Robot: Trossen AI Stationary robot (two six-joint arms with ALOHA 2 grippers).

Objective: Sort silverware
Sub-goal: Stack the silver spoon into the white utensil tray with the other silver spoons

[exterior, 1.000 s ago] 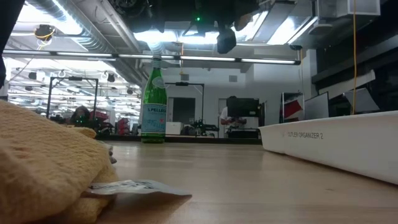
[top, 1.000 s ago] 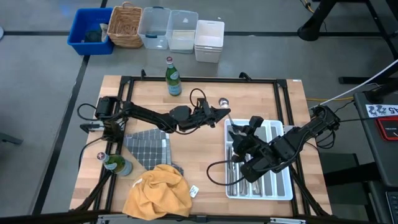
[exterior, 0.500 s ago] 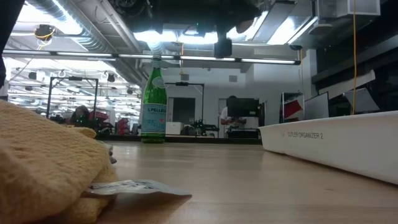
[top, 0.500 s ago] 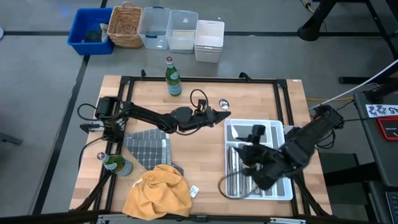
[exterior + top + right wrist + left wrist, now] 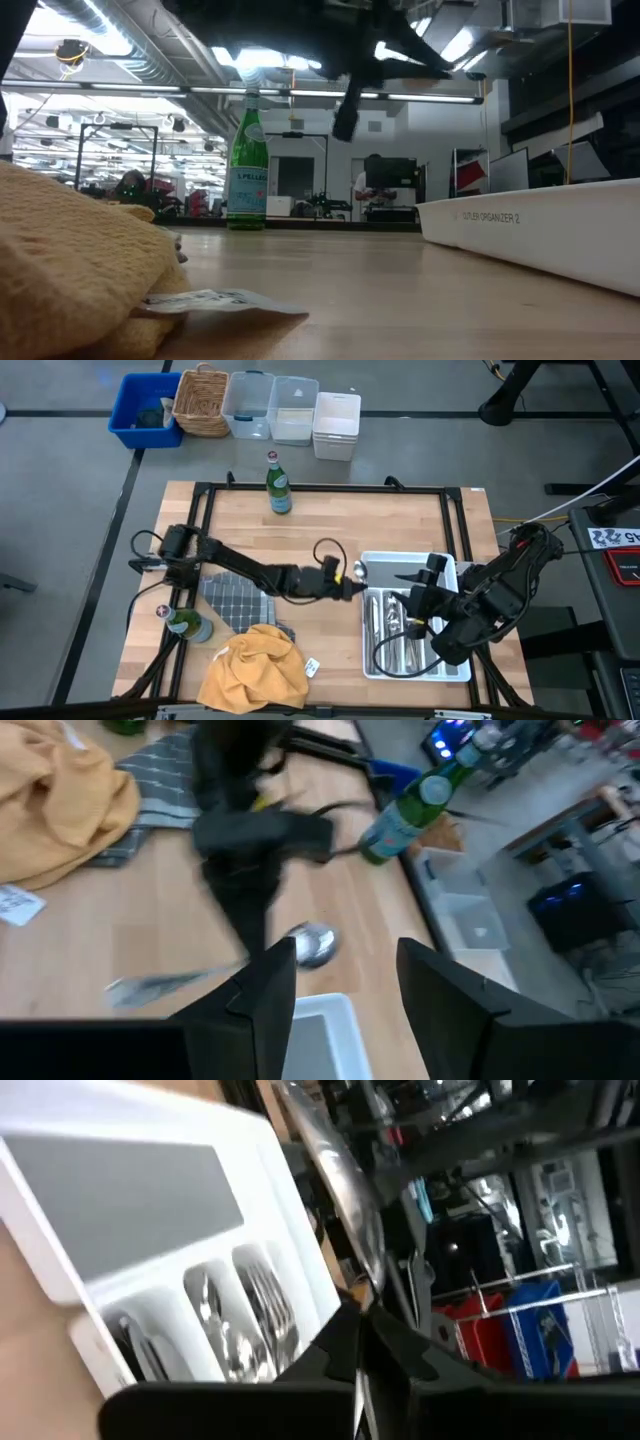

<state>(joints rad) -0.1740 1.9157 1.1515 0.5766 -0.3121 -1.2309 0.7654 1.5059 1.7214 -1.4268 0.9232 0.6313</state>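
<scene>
Table top (image 5: 320,525): pale wood, smooth and matt. Tray (image 5: 447,668): white plastic, faintly glossy. Silverware (image 5: 378,622): polished metal, shiny, as is the spoon (image 5: 310,944) seen from the right wrist. Bottle (image 5: 248,165): green glass, glossy. Yellow cloth (image 5: 255,665): soft, matt, crumpled. Grey cloth (image 5: 238,595): woven, ribbed. Basket (image 5: 200,402): wicker, rough.

Pale wood bench (image 5: 300,525), white tray (image 5: 442,665), shiny silver cutlery (image 5: 372,622), mustard-yellow cloth (image 5: 255,670), grey checked towel (image 5: 240,598), green bottles (image 5: 279,487), blue bin (image 5: 130,410).
</scene>
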